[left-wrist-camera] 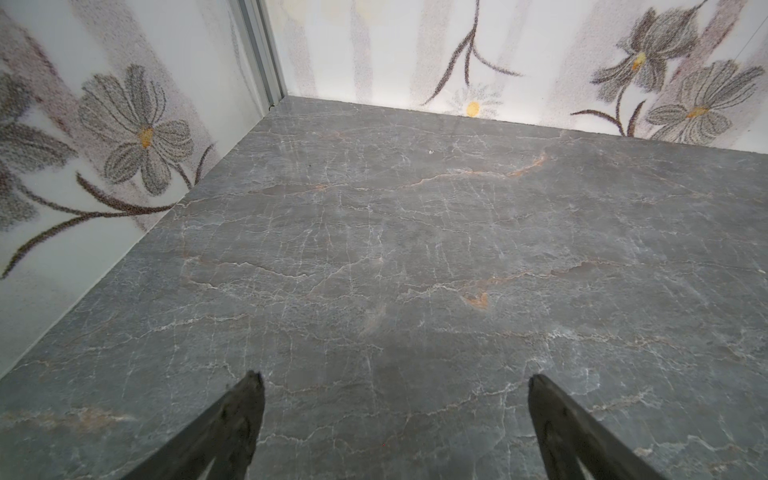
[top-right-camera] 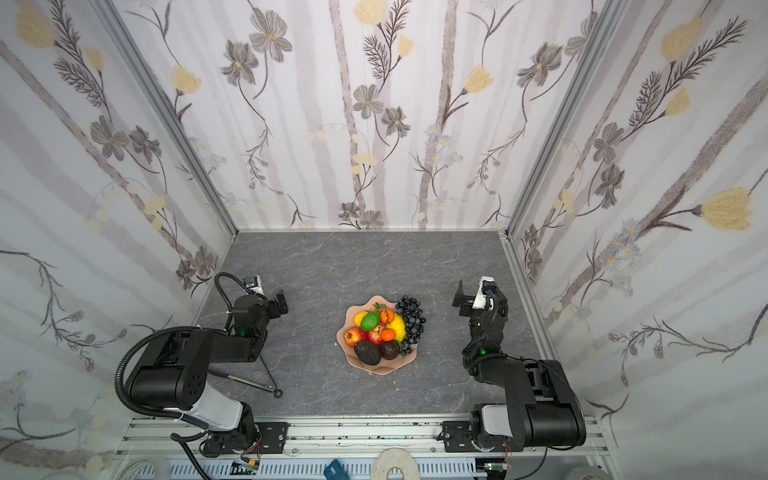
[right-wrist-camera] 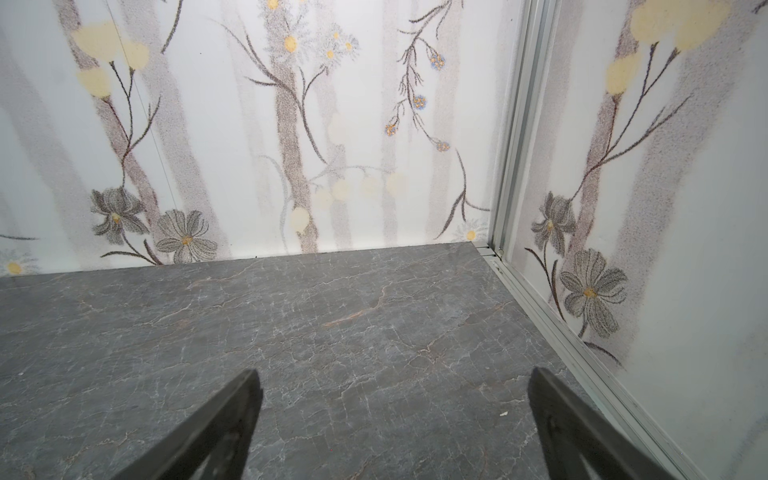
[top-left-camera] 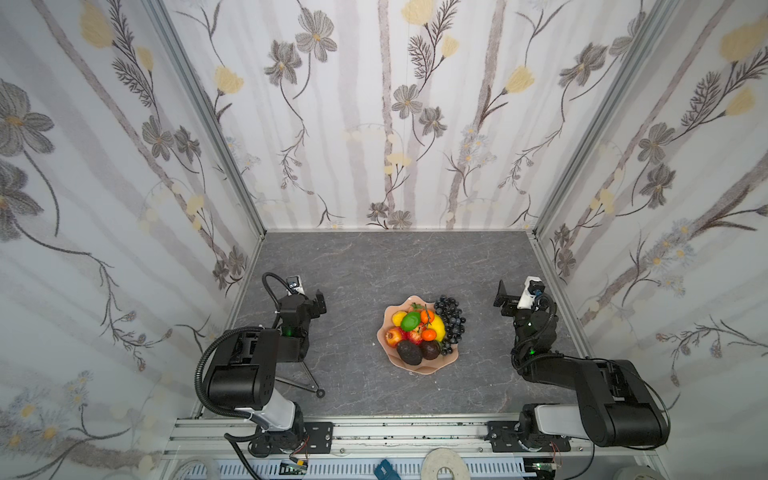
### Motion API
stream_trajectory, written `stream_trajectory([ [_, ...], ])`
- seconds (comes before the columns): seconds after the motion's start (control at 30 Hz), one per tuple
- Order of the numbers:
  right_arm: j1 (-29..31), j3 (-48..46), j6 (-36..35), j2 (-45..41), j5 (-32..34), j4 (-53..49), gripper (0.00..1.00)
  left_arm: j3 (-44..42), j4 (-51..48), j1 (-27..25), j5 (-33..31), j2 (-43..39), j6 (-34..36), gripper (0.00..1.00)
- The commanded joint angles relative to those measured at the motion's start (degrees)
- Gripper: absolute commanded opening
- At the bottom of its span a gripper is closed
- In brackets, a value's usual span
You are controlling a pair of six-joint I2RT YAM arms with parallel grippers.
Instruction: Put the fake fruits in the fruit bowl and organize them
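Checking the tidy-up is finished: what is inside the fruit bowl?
The fruit bowl holds a piled green lime, yellow lemon, two oranges, red apples, two dark avocados and a grape bunch. The bowl's floor and anything beneath the pile are covered.

Grey veined tabletop (left-wrist-camera: 415, 249) lies ahead of left gripper (left-wrist-camera: 395, 376) and right gripper (right-wrist-camera: 395, 370); floral-papered walls (left-wrist-camera: 374, 41) with aluminium corner posts (left-wrist-camera: 261, 50) stand beyond

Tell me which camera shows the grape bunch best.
The top views. In both top views the grape bunch sits unobstructed, draped along the right side of the fruit bowl. Both wrist views point elsewhere: they show tabletop and wallpaper, no grapes.
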Motion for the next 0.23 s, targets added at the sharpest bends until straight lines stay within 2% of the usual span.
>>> stream_trajectory([
  [0.0, 0.0, 0.4, -0.5, 0.2, -0.9, 1.4, 1.0, 0.3, 1.0, 0.1, 0.4, -0.1, -0.2, 1.0],
  [0.2, 0.0, -0.3, -0.7, -0.1, -0.8, 2.5, 1.0, 0.2, 1.1, 0.0, 0.4, -0.1, -0.2, 1.0],
])
